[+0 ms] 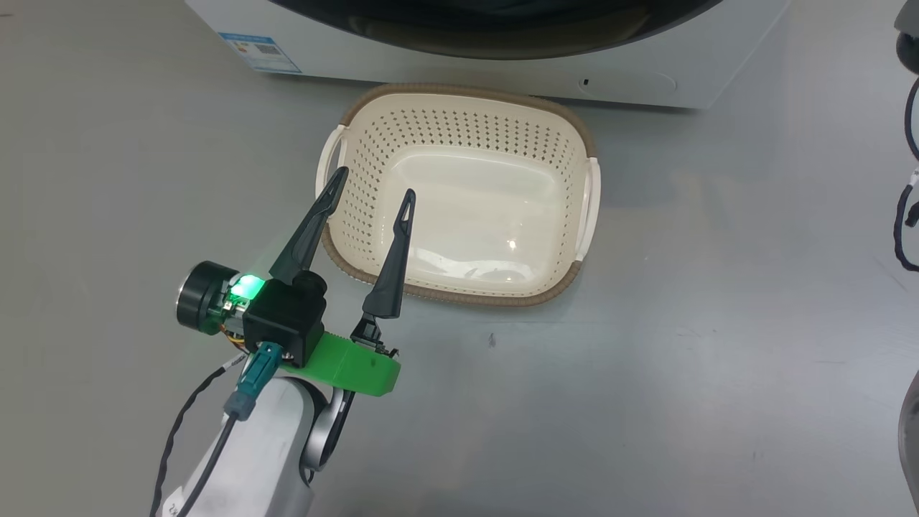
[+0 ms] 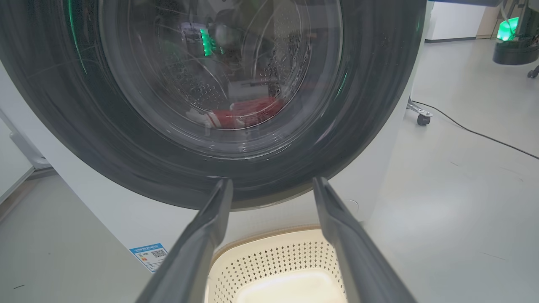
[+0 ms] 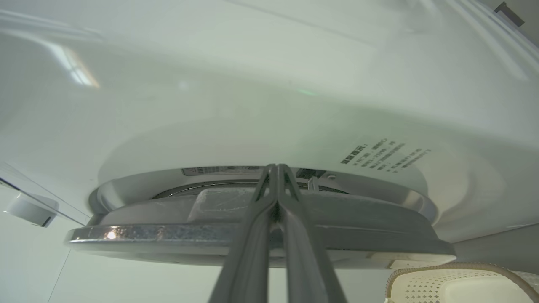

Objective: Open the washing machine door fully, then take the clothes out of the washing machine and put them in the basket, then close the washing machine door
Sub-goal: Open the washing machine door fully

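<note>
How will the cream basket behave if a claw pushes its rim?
Probably light: the basket is empty, with perforated plastic walls. It would likely slide rather than tip, since it sits low and wide on the smooth floor.

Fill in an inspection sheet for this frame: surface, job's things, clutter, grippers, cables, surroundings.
Surface: grey floor, a few small dark specks.
Job's things: washing machine door not swung open; red clothes behind its glass; basket empty, on the floor before the washing machine.
Clutter: nothing seen.
Grippers: left gripper open, over the basket's left rim; right gripper shut, tips at the door's edge.
Cables: dark cable lying on the floor beside the machine.
Surroundings: castor; green-lit device.
</note>
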Tool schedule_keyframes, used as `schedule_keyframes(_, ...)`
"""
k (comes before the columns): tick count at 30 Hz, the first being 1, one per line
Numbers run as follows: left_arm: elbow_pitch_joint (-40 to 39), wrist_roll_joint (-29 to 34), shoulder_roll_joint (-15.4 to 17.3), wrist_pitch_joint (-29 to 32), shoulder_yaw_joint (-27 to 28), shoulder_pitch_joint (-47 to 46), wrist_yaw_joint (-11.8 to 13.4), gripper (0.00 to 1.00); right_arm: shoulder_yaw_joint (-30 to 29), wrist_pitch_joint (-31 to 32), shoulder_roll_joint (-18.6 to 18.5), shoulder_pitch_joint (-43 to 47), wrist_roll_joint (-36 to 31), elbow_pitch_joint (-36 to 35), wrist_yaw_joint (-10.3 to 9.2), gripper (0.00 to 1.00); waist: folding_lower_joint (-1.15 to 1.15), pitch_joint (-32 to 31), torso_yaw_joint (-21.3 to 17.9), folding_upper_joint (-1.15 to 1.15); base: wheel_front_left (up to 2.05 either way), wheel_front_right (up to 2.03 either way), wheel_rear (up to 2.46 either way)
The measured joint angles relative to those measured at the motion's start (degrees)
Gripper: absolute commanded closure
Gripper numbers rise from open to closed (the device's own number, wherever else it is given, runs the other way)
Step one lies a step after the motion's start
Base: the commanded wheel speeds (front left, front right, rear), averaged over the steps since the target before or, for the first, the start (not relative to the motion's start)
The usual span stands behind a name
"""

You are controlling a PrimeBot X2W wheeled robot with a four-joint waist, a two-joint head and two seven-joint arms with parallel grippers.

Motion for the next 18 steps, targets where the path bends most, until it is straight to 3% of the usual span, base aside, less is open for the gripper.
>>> schedule_keyframes(18, -0.08, -0.20, -0.26, -0.01, -0.57, -0.94, -0.05, 0.00, 1.91, 8.40, -1.64, -7.50, 2.76, 5.71, -0.44, 1.00, 0.00, 1.80, 3.06, 0.00, 0.00, 0.00, 0.00)
